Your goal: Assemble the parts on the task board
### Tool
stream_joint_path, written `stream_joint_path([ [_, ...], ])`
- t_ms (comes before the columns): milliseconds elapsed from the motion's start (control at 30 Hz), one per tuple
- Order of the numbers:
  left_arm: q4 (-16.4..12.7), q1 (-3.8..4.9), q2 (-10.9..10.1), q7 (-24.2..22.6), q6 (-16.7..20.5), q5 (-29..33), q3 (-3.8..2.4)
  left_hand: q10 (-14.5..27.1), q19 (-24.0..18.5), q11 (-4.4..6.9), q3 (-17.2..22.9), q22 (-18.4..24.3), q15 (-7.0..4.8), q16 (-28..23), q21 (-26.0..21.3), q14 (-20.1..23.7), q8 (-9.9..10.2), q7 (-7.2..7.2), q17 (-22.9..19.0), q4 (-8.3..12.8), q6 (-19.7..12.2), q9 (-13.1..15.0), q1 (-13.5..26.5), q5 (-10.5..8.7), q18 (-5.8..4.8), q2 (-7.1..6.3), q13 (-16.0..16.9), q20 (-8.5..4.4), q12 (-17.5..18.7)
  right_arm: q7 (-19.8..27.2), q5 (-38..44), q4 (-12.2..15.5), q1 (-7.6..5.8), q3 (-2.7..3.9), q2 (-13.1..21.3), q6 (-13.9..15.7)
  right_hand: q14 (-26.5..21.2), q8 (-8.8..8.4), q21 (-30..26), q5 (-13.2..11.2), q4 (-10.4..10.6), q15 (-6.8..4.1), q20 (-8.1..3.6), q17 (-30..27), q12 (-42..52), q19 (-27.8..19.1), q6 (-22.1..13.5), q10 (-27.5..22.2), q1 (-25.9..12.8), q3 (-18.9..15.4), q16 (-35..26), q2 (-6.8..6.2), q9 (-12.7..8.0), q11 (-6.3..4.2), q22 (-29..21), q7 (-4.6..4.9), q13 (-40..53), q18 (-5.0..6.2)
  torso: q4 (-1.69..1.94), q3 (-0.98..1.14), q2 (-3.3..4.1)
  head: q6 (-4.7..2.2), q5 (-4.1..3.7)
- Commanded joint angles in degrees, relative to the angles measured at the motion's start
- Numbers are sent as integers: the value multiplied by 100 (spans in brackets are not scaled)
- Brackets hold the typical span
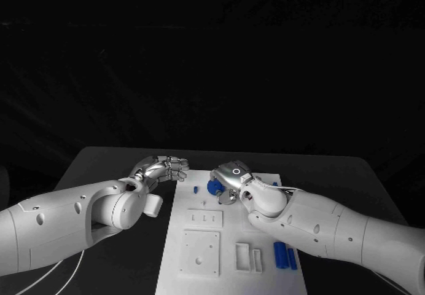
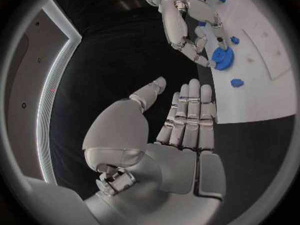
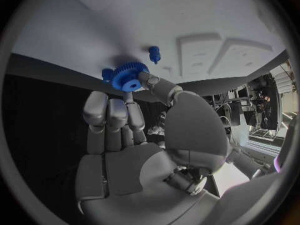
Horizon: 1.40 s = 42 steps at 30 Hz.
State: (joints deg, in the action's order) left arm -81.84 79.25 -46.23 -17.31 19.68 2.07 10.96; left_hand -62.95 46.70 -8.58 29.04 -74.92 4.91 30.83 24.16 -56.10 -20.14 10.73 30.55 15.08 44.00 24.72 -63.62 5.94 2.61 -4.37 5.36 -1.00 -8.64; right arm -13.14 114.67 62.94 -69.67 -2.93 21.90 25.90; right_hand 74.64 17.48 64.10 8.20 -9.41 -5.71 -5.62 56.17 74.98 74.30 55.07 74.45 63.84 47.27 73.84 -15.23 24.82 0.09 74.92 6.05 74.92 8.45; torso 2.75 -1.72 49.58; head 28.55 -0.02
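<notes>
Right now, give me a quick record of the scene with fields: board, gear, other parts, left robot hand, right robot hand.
board: white plate in the middle of the black table
gear: blue, at the board's far end, under the right robot hand
other parts: small blue peg standing near the gear; two blue cylinders at the near right edge
left robot hand: fingers straight, holding nothing, off the board's left edge
right robot hand: fingertips on the gear

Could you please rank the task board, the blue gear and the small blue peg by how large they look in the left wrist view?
1. Task board, by far the largest.
2. Blue gear, at the right hand's fingertips.
3. Small blue peg, lying nearer the camera yet looking smaller than the gear.
</notes>
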Motion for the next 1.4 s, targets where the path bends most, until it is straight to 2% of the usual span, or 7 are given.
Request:
stream_joint_path([
  [33, -11, 7, 10, -38, -24, -22, -4, -6, -21, 15, 35, -118, -25, -13, 38, -22, -24, 15, 8, 7, -10, -8, 47, -28, 69, -16, 5, -7, 18, 12, -28, -46, 3, -14, -10, -188, 20, 94, 18, -48, 13, -28, -27, 8, -38, -16, 37, -59, 27, -19, -43, -43, 22, 13, 76, 58, 372, 655, -15, 3, -2, 12, 9],
  [433, -7, 7, 11, -30, -21, -22, -4, -4, -21, 15, 34, -118, -25, -14, 39, -22, -24, 17, 10, 6, -13, -10, 50, -29, 70, -18, 5, -7, 19, -4, -168, -102, 3, -17, -15, -233, 14, -191, -20, -84, -23, 34, -21, 21, -303, -64, -487, -346, 46, -73, -106, -145, -112, 78, 69, 127, 192, 655, -9, 4, -2, 7, 5],
  [867, -6, 7, 8, -33, -14, -22, -4, -1, -22, 14, 35, -117, -25, -16, 40, -21, -24, 18, 11, 8, -15, -12, 50, -29, 70, -20, 5, -8, 21, 54, -381, -77, 3, -17, 20, -352, 19, -261, -32, 528, -220, -96, -31, 63, -340, -78, -813, -377, 152, -70, -156, -60, -124, -63, 77, -19, 160, 655, -15, 3, -4, 15, 11],
  [1033, -1, 7, 6, -32, -5, -22, -4, 4, -23, 12, 36, -117, -25, -16, 40, -21, -24, 19, 11, 9, -16, -13, 49, -29, 71, -21, 4, -8, 24, 63, -466, -65, 2, -17, 59, -367, 23, -208, -27, 961, -337, -113, -33, 87, -321, -79, -821, -355, 154, -51, -169, 76, -90, -80, 82, -38, 172, 655, -10, 4, -2, 14, 16],
  [1233, -6, 7, -5, -29, -1, -22, -4, 8, -23, 11, 38, -117, -25, -17, 41, -21, -25, 20, 12, 10, -17, -14, 47, -28, 71, -19, 3, -8, 27, 130, -803, -29, -2, -15, 138, -577, 27, -151, -26, 1085, -347, -114, -25, 105, -289, -77, -771, -323, 95, 25, -175, 253, -63, -79, 82, -39, 194, 655, -15, 5, -4, 22, 23],
  [1367, -11, 7, -9, -31, 5, -22, -4, 10, -23, 10, 39, -117, -26, -17, 42, -22, -25, 20, 12, 11, -17, -15, 47, -28, 71, -20, 3, -8, 28, 195, -944, -28, -6, -15, 169, -747, 28, -138, -16, 1279, -386, -126, -23, 126, -251, -80, -791, -299, 12, 100, -175, 410, -56, -91, 88, -55, 223, 655, -18, 3, -7, 19, 20],
  [1400, -14, 7, -12, -32, 4, -22, -4, 11, -24, 10, 39, -117, -26, -17, 42, -22, -25, 20, 13, 12, -17, -15, 46, -28, 71, -20, 3, -8, 28, 196, -941, -25, -7, -15, 183, -752, 26, -132, -9, 1483, -386, -138, -12, 138, -231, -87, -802, -290, -87, 184, -176, 509, -54, -117, 94, -82, 238, 655, -17, 3, -7, 18, 19],
])
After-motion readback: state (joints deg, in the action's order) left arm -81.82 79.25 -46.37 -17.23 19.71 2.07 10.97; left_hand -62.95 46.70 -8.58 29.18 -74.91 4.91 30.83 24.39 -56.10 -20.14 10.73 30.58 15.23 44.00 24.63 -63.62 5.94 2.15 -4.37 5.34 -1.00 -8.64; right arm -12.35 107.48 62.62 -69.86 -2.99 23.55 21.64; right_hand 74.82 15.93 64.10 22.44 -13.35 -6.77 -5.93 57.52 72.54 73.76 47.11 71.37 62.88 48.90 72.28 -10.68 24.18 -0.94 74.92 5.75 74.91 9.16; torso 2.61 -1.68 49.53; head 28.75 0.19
